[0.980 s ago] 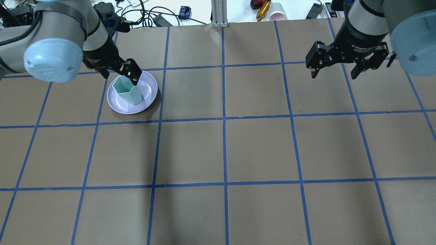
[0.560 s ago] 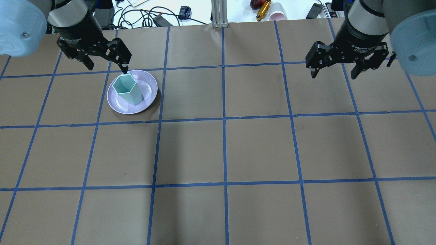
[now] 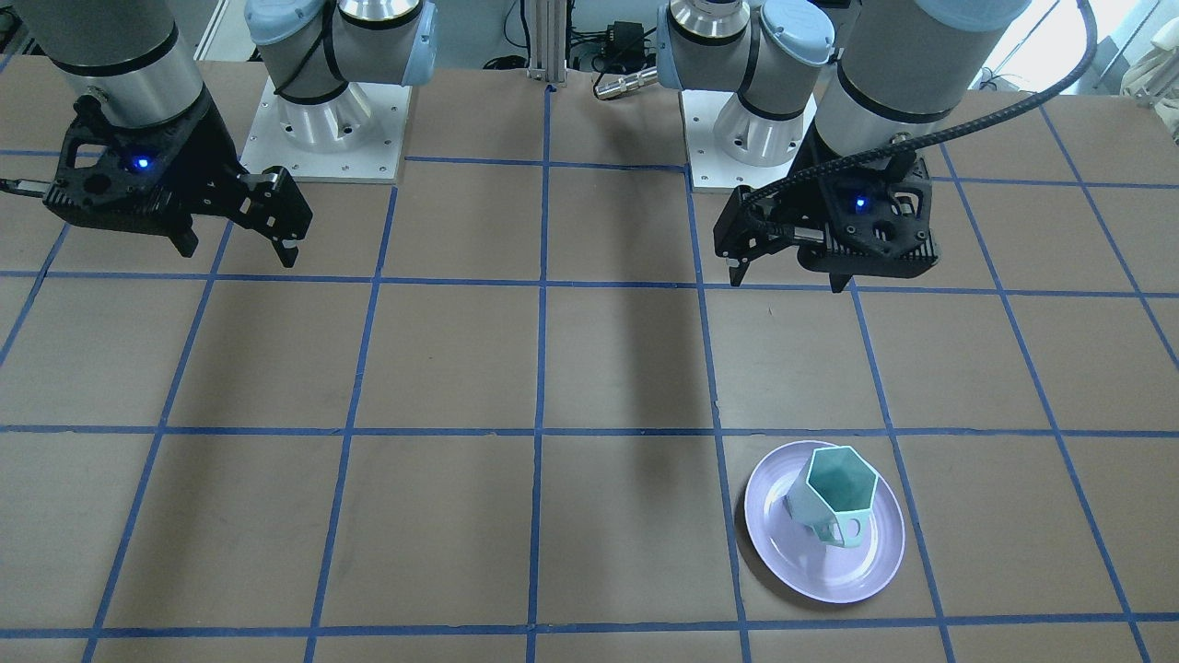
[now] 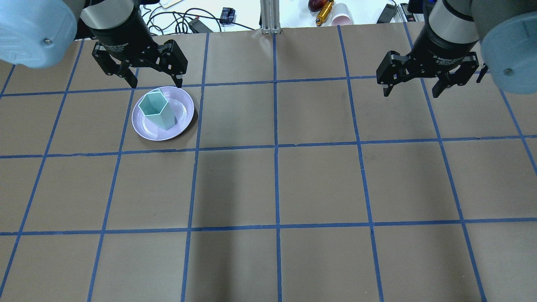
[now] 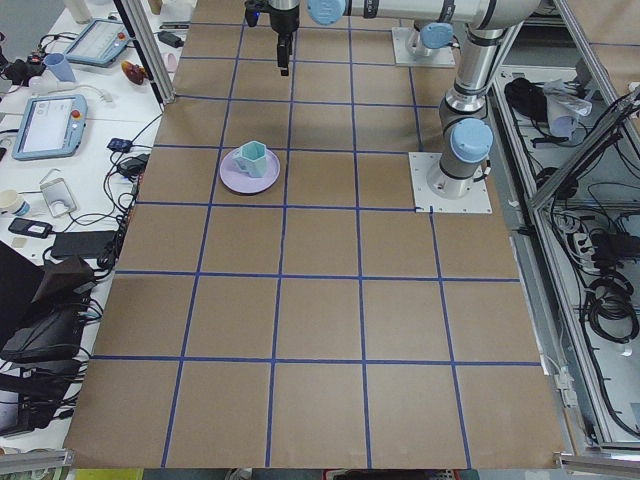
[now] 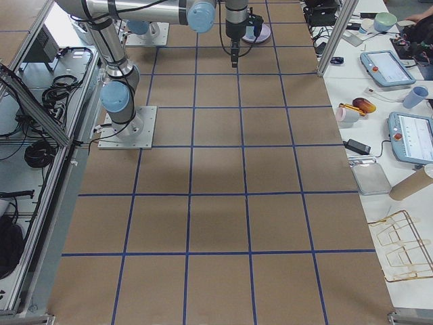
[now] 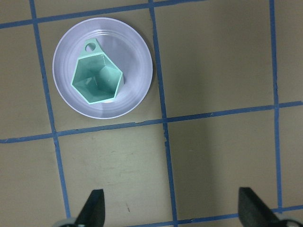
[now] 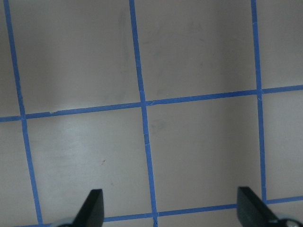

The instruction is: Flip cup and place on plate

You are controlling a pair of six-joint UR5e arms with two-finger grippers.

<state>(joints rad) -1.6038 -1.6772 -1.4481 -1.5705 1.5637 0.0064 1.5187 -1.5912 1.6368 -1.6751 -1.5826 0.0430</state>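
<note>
The pale mint-green faceted cup (image 4: 157, 111) stands upright, mouth up, on the lavender plate (image 4: 184, 119) at the far left of the table. In the front view the cup (image 3: 834, 493) shows its handle toward the camera, on the plate (image 3: 829, 575). The left wrist view looks down into the cup (image 7: 97, 80) on the plate (image 7: 135, 52). My left gripper (image 4: 157, 83) is open and empty, raised above the plate's far edge and apart from the cup; it also shows in the front view (image 3: 786, 281). My right gripper (image 4: 411, 94) is open and empty over the far right.
The table is brown paper with a blue tape grid. An aluminium post (image 4: 270, 16) stands at the far edge, with cables, a pink cup (image 4: 342, 14) and small items beyond it. The two arm bases (image 3: 322, 120) stand at the robot's side.
My left gripper has risen and moved back and to the right, jaws wide open. The cup stays upright on the plate. The right arm has not moved.
</note>
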